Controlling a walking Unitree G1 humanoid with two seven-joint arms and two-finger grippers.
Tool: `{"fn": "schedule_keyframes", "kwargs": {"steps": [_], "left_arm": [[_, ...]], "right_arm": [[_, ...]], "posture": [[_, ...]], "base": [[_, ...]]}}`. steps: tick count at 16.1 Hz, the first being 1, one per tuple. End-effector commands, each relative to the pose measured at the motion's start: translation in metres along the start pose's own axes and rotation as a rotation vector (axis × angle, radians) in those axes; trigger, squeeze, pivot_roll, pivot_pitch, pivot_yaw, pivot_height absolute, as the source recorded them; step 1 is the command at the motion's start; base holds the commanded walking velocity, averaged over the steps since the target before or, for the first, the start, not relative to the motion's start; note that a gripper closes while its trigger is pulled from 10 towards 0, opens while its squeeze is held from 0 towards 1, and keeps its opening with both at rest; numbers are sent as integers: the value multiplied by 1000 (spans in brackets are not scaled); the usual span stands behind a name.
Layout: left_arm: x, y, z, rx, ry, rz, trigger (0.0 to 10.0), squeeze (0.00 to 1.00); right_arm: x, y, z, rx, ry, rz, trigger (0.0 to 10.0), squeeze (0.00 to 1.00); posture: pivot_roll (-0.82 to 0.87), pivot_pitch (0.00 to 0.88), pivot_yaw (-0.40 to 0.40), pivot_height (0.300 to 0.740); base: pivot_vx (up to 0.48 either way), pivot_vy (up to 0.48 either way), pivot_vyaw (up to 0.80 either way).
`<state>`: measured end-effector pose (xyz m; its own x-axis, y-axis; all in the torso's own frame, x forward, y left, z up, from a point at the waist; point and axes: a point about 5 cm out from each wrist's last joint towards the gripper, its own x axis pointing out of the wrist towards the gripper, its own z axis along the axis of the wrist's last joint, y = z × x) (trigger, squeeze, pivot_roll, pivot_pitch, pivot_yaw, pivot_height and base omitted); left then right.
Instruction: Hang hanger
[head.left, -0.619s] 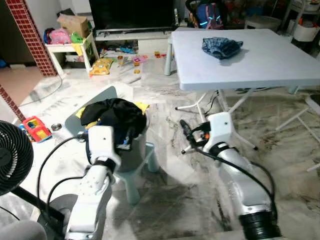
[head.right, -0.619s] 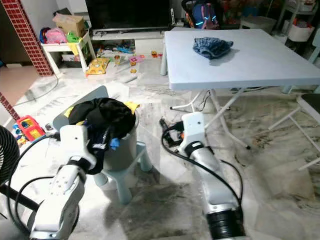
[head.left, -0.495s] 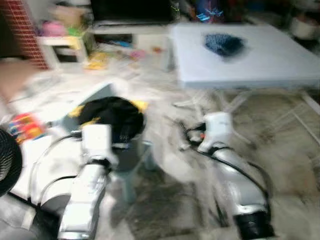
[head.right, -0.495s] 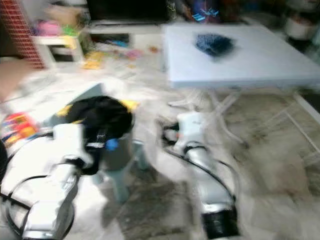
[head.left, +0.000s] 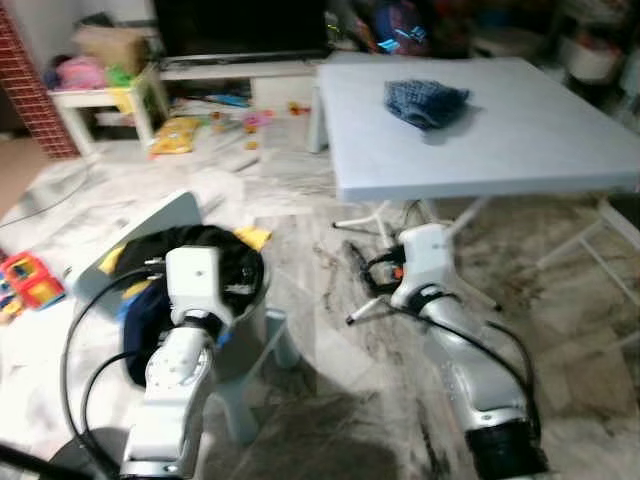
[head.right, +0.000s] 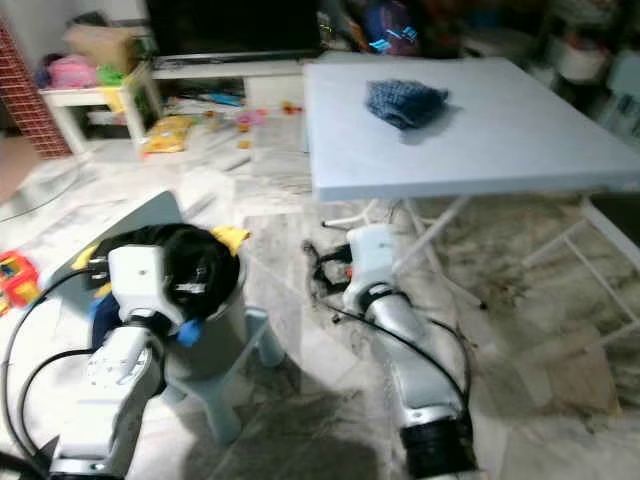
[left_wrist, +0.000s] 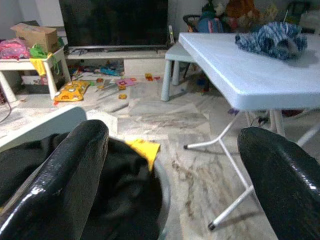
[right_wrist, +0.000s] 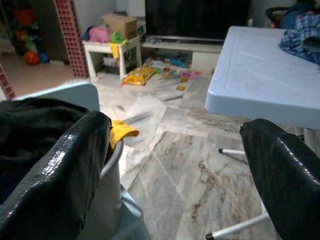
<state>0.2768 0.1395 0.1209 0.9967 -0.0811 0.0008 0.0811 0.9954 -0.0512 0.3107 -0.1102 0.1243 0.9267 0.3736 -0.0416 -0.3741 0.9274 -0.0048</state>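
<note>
Clothes in a dark heap (head.left: 205, 262) fill a grey tub (head.right: 215, 330) set on a small pale plastic chair (head.left: 165, 222), and the left gripper (left_wrist: 170, 175) hovers just above that heap with its two black fingers spread wide and nothing between them. The right gripper (right_wrist: 175, 170) is held forward over the marble floor (head.left: 330, 330) between the chair and the white folding table (head.left: 480, 130), its fingers likewise spread apart and empty. A crumpled blue checked cloth (head.left: 425, 98) lies on the table top, well apart from both arms. A yellow garment (left_wrist: 142, 147) pokes out at the tub's rim.

No hanger can be made out anywhere, neither in a gripper nor on the table nor among the clothes, so the task's own object may be buried in the heap or out of the cameras' reach; likewise nothing that plainly serves as a rail is visible.

From here the main risk seems to be a blind grab: closing on the dark heap could bring up fabric instead of a hanger, or drag the light tub off the small chair. The table's slanting legs (right_wrist: 235, 227) stand near the right arm, and its loose cable (head.left: 470, 340) could catch on them during a turn.
</note>
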Motion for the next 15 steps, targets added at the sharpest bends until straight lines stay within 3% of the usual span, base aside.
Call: {"fn": "schedule_keyframes", "kwargs": {"steps": [1,9,15], "left_arm": [[1,-5,2,-3,-5,-19,10000,0],[2,-5,-3,-16,28,5,10000,0],[3,-12,-14,-19,107,-51,10000,0]], "right_arm": [[-1,-5,3,-15,-9,-13,10000,0],[-1,-4,3,-10,-5,-15,10000,0],[2,-4,2,-10,-2,-27,10000,0]], "posture": [[-118,0,-7,740],[-119,0,-5,740],[-111,0,5,740]], "base": [[311,0,800],[261,0,759],[0,0,0]]}}
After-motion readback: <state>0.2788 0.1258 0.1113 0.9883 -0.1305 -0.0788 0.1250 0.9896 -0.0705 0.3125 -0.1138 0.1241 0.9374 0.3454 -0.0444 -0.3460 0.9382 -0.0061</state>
